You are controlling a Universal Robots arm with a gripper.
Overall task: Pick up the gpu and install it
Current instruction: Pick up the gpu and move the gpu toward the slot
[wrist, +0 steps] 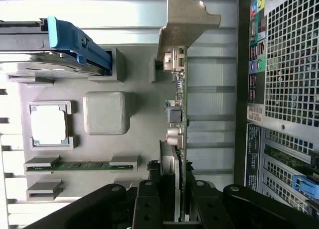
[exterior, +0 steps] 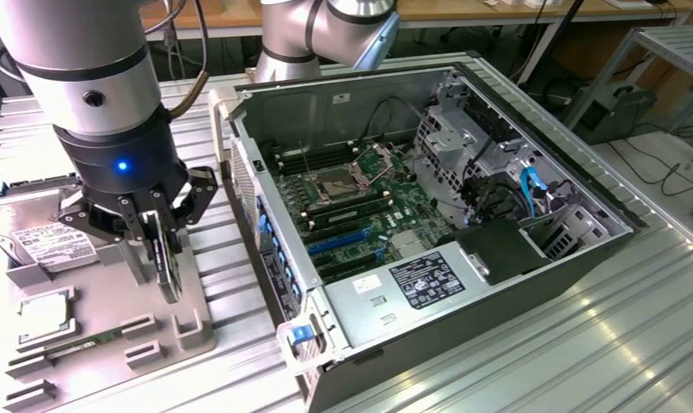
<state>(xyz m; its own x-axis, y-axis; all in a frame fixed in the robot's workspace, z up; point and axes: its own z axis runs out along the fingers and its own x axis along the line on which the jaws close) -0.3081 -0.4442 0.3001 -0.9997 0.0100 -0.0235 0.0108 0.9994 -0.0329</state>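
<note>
Tool: the black multi-finger tool (exterior: 163,237) (wrist: 174,204) is closed on the thin green circuit card with the black round fan, the gpu (exterior: 170,267) (wrist: 181,114). One finger presses each face.

Gpu, where: it stands on its edge over the grey moulded parts tray (exterior: 95,284) (wrist: 139,79), at the exterior view's left end of the ribbed metal table (exterior: 576,344). I cannot tell whether its lower edge has cleared the tray's slot.

Long axis: the card runs straight away from the tool, with its silver metal end bracket (wrist: 187,20) at the far end and the tool clamped on the opposite end.

Key relation: the open black computer case (exterior: 496,344) lies just beside the tray, toward the exterior view's right. Its perforated rear panel (wrist: 294,64) looks parallel to the card. The blue expansion slots (exterior: 346,243) on the green motherboard (exterior: 364,202) seem to lie crosswise to the card's length, though that is my reading.

Neighbours: there is a silver boxy hard drive with a white label (exterior: 43,241), a square silver processor chip (wrist: 48,125) and a narrow green memory stick (wrist: 79,166). All three sit untouched in the tray.
</note>
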